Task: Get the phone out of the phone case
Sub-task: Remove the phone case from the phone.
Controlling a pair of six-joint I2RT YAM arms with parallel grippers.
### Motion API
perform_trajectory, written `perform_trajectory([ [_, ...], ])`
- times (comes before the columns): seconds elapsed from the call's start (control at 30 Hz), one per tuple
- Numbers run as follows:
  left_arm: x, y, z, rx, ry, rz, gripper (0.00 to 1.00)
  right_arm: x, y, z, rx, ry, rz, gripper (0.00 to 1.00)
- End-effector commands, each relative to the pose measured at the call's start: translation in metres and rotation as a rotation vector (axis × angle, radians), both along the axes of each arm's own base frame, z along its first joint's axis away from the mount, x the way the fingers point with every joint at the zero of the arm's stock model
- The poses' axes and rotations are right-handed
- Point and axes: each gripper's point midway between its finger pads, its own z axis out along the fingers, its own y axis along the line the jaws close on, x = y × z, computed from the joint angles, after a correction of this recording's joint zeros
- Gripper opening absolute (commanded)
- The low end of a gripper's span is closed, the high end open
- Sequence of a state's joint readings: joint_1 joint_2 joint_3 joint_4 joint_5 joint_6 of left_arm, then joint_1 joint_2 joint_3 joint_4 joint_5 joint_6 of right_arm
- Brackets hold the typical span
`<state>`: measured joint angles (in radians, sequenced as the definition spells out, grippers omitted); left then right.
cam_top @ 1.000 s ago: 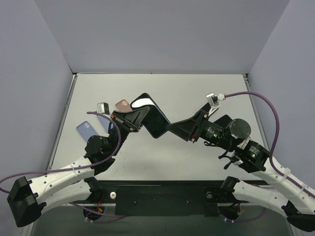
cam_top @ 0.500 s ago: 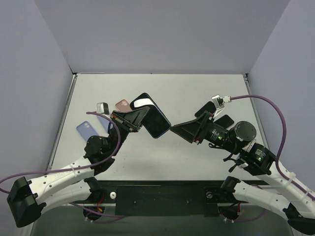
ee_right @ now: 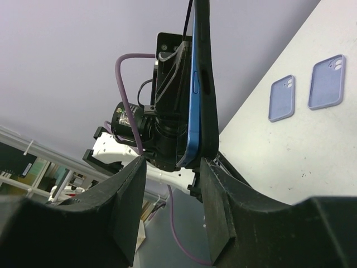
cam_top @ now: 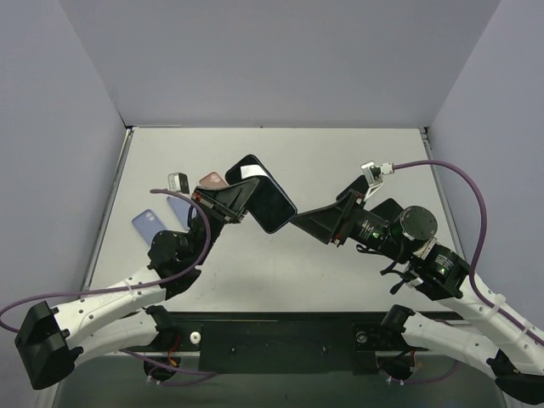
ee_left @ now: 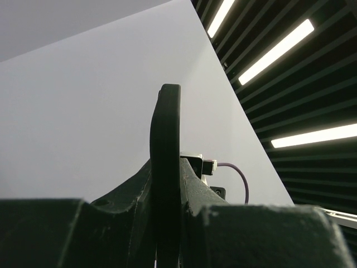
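Above the bench (cam_top: pixel 357 161), the left tool (cam_top: pixel 240 200) clamped the cased phone (cam_top: pixel 266 197) aloft while the right tool (cam_top: pixel 299 224) stood jaws-apart at its corner; an off-centre pull there could wrench the phone loose and drop it.

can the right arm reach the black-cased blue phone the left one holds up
Probably yes: the left gripper clamps only one end of the black-cased blue phone, and the open right gripper sits at its free edge with nothing between.
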<state>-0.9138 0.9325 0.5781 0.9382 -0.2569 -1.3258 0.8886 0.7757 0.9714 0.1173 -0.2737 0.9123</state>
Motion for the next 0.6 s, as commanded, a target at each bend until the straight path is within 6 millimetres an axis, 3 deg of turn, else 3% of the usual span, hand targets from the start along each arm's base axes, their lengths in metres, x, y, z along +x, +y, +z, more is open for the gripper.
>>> perform_trajectory([
  [0.0, -0.027, 0.002, 0.056, -0.069, -0.145, -0.077, 0.00, -0.005, 0.008, 0.017, 0.052, -0.037, 0.055, 0.38],
  [0.27, -0.044, -0.028, 0.069, 0.088, -0.261, -0.175, 0.00, -0.003, 0.009, 0.021, 0.063, -0.038, 0.067, 0.37],
  [0.57, -0.057, -0.053, 0.061, 0.099, -0.252, -0.352, 0.00, 0.009, -0.007, 0.034, 0.092, -0.049, 0.014, 0.39],
])
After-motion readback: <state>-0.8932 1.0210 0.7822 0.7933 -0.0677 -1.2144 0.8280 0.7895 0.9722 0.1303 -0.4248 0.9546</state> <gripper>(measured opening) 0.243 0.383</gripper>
